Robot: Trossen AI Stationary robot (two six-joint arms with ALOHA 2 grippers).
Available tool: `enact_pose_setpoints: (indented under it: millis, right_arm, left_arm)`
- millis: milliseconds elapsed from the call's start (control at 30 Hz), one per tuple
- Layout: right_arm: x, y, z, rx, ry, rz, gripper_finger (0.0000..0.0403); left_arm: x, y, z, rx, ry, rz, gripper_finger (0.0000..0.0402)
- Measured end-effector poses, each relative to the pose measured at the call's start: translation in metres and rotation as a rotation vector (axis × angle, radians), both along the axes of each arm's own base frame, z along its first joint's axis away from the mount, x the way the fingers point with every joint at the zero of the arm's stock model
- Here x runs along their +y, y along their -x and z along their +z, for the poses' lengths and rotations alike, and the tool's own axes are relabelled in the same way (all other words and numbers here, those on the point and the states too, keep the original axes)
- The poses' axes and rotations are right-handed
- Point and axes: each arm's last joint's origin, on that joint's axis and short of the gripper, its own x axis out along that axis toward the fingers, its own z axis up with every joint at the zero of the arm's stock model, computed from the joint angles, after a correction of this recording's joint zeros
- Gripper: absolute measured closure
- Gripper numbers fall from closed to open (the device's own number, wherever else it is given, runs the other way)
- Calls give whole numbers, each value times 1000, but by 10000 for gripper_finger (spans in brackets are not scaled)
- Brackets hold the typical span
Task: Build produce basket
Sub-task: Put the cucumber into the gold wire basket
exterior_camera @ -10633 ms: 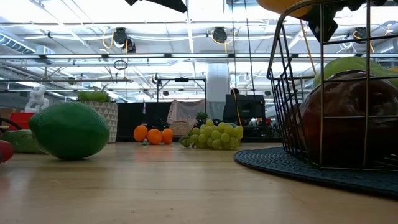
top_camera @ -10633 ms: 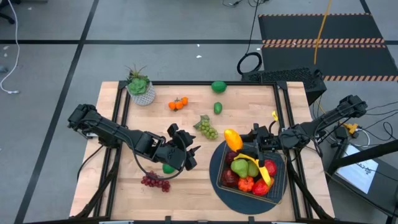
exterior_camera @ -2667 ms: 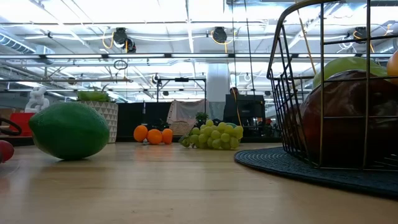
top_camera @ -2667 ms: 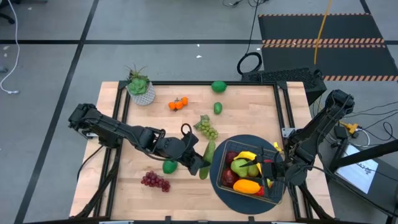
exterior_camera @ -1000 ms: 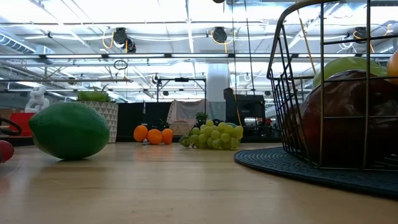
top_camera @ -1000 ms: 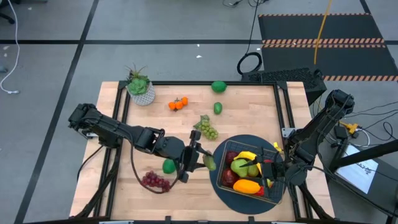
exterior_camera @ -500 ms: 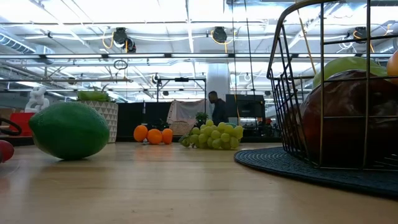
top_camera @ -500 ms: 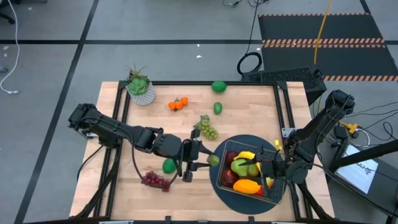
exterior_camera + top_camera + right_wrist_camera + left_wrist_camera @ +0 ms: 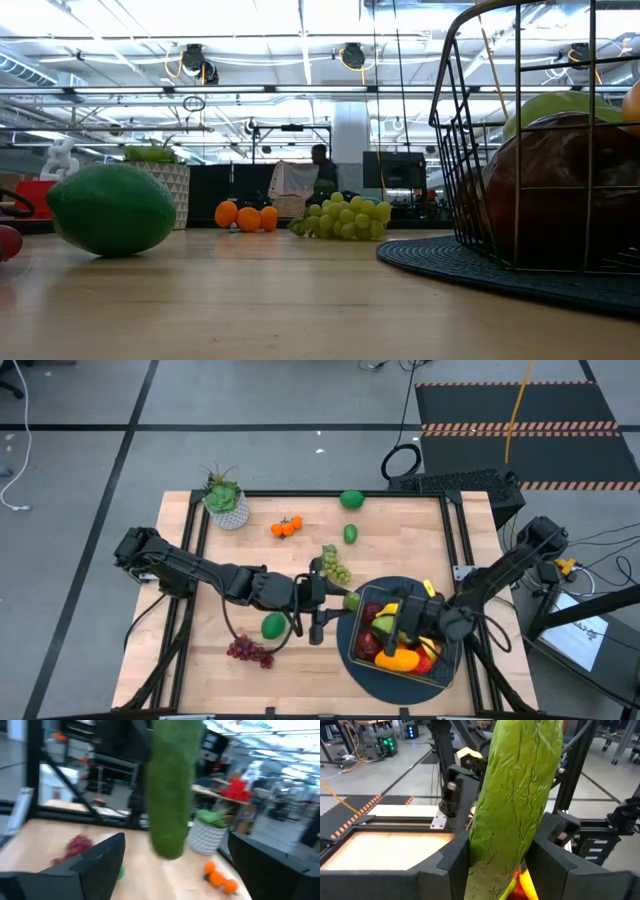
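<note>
Left wrist view: left gripper (image 9: 502, 870) grasps cucumber (image 9: 515, 795) upright, beside basket (image 9: 445, 670); right gripper (image 9: 408, 622), fingers spread, faces it over the basket.

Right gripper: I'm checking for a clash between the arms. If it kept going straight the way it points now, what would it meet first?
Most likely the cucumber, held upright by the left gripper; it hangs between the right gripper's open jaws, though depth is unclear.

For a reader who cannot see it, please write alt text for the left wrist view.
The left gripper holds a green cucumber upright between its dark fingers. Behind it are the wooden table and the other dark arm.
</note>
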Motion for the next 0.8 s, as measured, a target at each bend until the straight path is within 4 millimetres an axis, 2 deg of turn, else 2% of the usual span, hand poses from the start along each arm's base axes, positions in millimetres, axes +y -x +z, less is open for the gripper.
enact_pose_setpoints:
  millis: [167, 367, 533, 800]
  right_arm:
    - [-11, -15, -1, -32, 11, -6, 52]
    - [-20, -27, -9, -29, -37, 38, 81]
    - [-23, -30, -9, -21, -17, 50, 128]
    - [-22, -30, -9, -25, -21, 96, 222]
  left_arm:
    - [0, -3, -5, 20, 15, 7, 231]
    - [1, -7, -12, 49, 32, 18, 231]
    - [-1, -10, -19, 69, 45, 26, 231]
    - [-1, -10, -19, 66, 35, 39, 225]
